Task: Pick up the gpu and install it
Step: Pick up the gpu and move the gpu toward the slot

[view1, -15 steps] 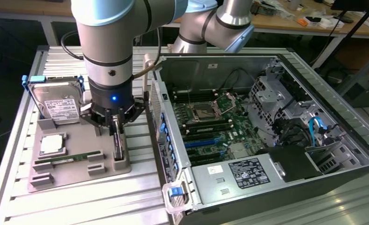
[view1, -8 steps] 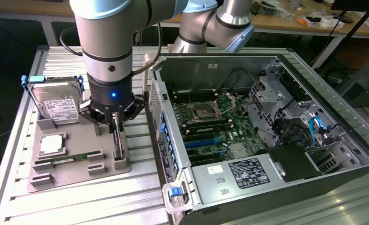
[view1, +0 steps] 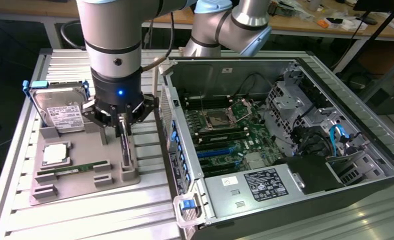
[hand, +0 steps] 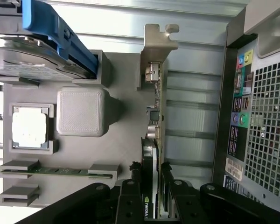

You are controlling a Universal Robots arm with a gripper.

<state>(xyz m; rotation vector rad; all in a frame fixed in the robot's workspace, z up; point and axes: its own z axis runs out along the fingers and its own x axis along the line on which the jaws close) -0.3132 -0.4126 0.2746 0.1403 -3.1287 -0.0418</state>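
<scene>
Closest to the camera in the exterior view is the ribbed grey metal table (view1: 83, 220). The front corner of the big open dark-grey computer tower case (view1: 217, 75) sits on it, with a little blue latch (view1: 187, 204) on that corner.

Just behind, toward the exterior view's left, there's a flat grey plastic holder tray (view1: 83, 189). A narrow green memory stick (view1: 73, 170) lies in the slot behind its front one and a square silver processor chip (view1: 55, 154) sits in a pocket a bit further back.

The gpu (hand: 154, 114), a long thin dark card with a silvery metal bracket at one end, stands on its edge along the side of the tray nearest the case. Its lower edge looks to be down in the tray's holders.

The black gripper (hand: 151, 172) is right on top of it. In the wrist view the two black fingers (hand: 130, 196) sit narrow, one on each face of the card, clamped on the end away from the bracket.

Behind that, a silver hard drive in a blue frame (view1: 58, 114) stands propped at the back of the tray.

Inside the case the green motherboard (view1: 240, 142) is in plain sight.

The silver-grey robot arm (view1: 113, 45) rises up from the gripper, and a wooden workbench (view1: 304, 20) sits well behind it all.
</scene>
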